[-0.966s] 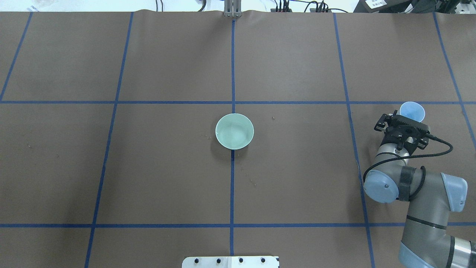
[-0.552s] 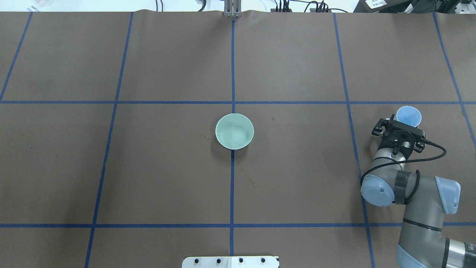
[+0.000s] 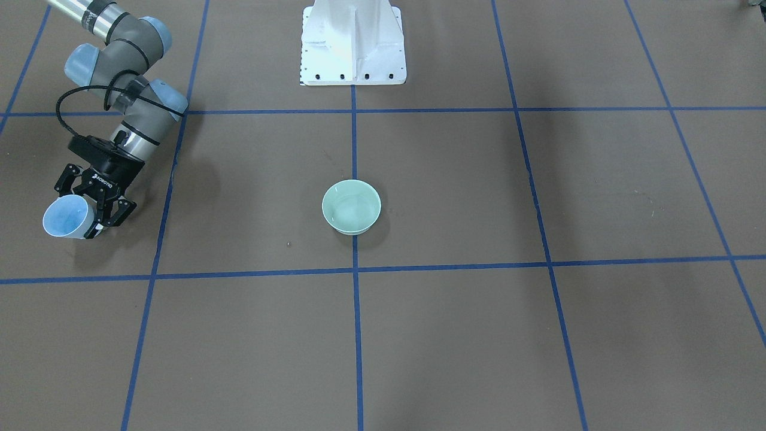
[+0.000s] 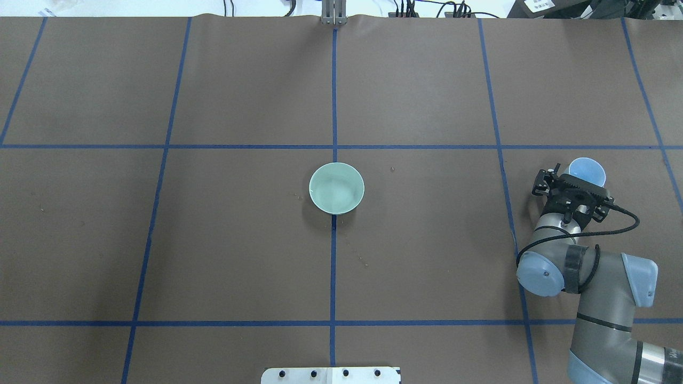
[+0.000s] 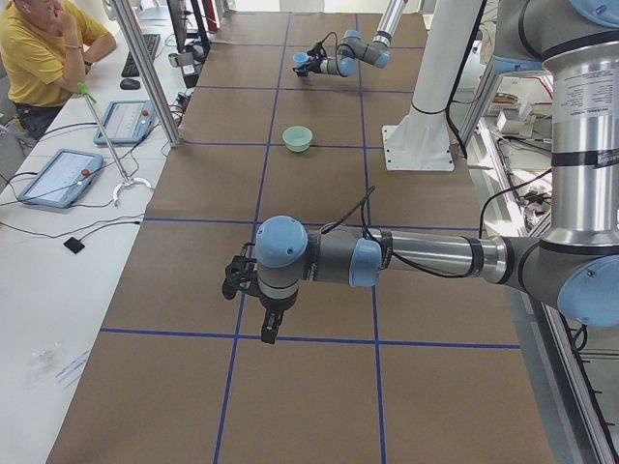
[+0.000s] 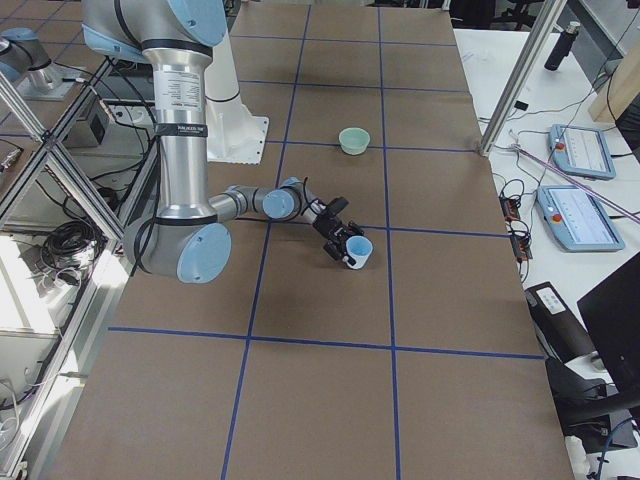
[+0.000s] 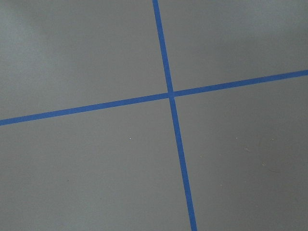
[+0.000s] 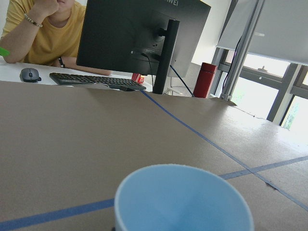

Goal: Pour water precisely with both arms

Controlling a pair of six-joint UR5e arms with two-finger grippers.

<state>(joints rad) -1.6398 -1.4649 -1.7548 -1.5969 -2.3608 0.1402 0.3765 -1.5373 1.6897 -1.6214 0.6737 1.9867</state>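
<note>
My right gripper (image 4: 577, 178) is opening around the pale blue cup (image 4: 587, 169) at the table's right side, low over the brown mat. In the front-facing view the gripper (image 3: 90, 209) has its fingers on either side of the cup (image 3: 64, 218). The cup's open rim fills the bottom of the right wrist view (image 8: 183, 202); I see no water in it. The pale green bowl (image 4: 336, 188) stands at the table's centre, with faint glints of water (image 3: 352, 212) inside. My left gripper (image 5: 240, 280) shows only in the exterior left view, far from the bowl; it is open.
Blue tape lines (image 7: 169, 94) divide the brown mat into squares. The white pedestal (image 3: 353, 42) stands at the robot's edge. A person in yellow (image 5: 44, 48) sits beyond the far edge, with a monitor (image 8: 139, 33) and tablets (image 5: 63, 174).
My right gripper has moved only a little, carrying the blue cup with it. The bowl has not moved.
</note>
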